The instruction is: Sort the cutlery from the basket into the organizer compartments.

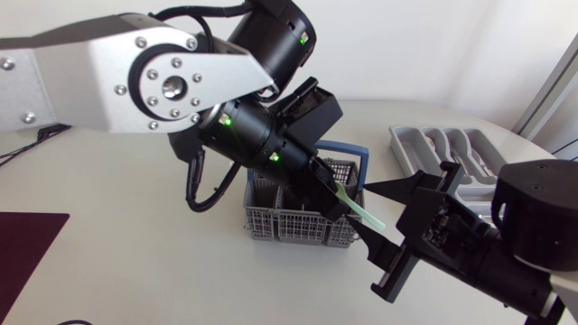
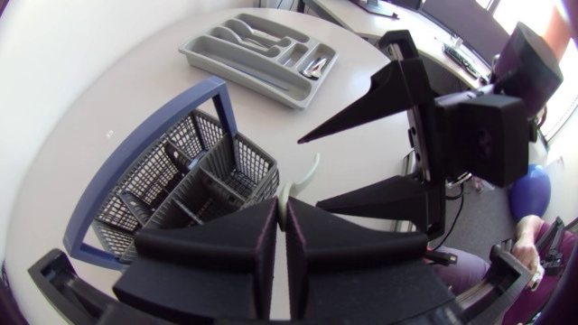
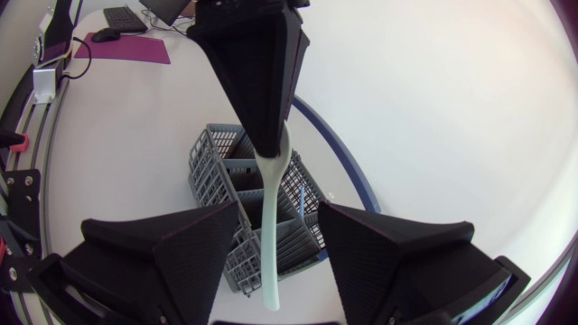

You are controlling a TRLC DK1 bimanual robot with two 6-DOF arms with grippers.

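Above the basket [image 1: 271, 227], the left tool [image 2: 282, 206] pinches a pale green utensil [image 3: 271, 257] inside the wide-spread right tool [image 3: 278, 217].

Left tool [image 1: 336, 197] over basket [image 1: 289, 224], right tool [image 1: 379, 236] beside; organizer [image 1: 433, 144] top open.

White table [image 1: 117, 244], grey basket [image 1: 293, 226], grey cutlery organizer [image 1: 433, 144]

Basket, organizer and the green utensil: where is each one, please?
basket [image 1: 293, 227]: head view, front mesh wall.
organizer [image 1: 403, 152]: head view, left rim.
green utensil [image 1: 361, 209]: head view, exposed shaft.
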